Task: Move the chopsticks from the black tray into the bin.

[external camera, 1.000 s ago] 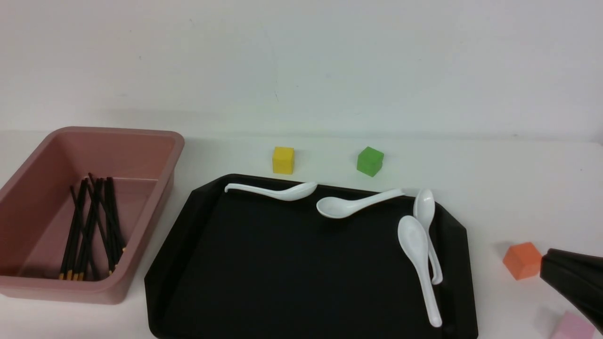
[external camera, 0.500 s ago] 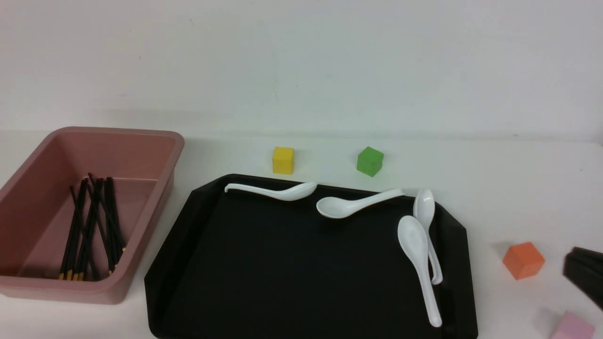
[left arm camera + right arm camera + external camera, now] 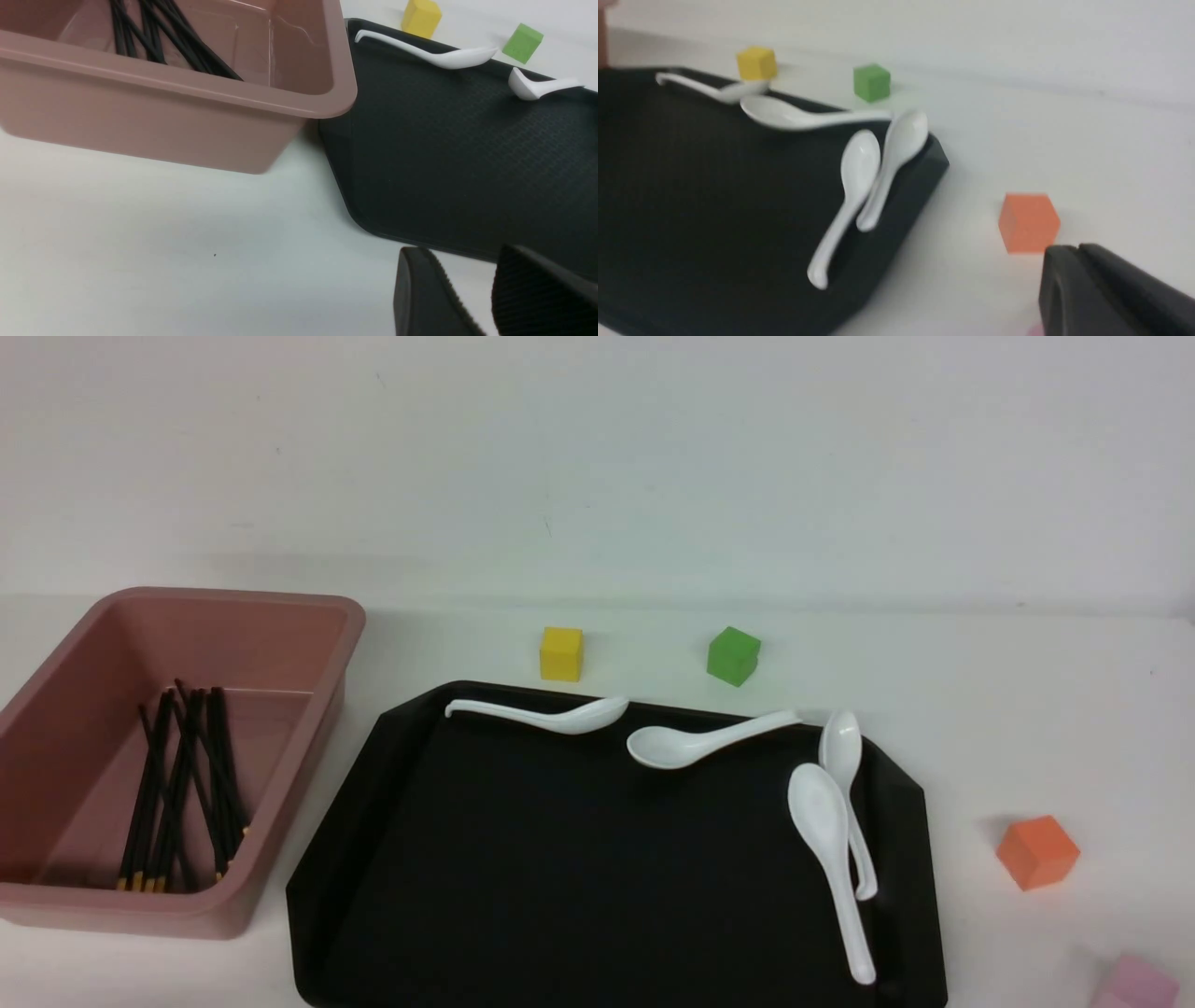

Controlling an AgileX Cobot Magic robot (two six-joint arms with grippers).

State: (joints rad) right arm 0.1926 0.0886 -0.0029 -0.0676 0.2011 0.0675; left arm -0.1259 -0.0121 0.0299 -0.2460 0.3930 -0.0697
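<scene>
Several black chopsticks [image 3: 182, 784] with yellow tips lie together inside the pink bin [image 3: 308, 607] at the left; the left wrist view shows the chopsticks [image 3: 159, 32] over the bin's rim [image 3: 187, 88]. On the black tray [image 3: 579, 877] in the middle only white spoons show. Neither gripper appears in the front view. My left gripper [image 3: 462, 263] hangs open and empty over the white table by the tray's [image 3: 444, 154] near edge. My right gripper [image 3: 1076, 249] is shut and empty, beside the orange cube [image 3: 1028, 223], right of the tray [image 3: 691, 186].
Several white spoons [image 3: 826, 840] lie along the tray's far and right sides. A yellow cube [image 3: 561, 653] and a green cube [image 3: 733, 655] stand behind the tray. An orange cube [image 3: 1036, 851] and a pink cube [image 3: 1134, 983] sit at the right.
My right gripper has pulled back to the right and left the front view. The bin, chopsticks, tray, spoons and cubes have not moved.
</scene>
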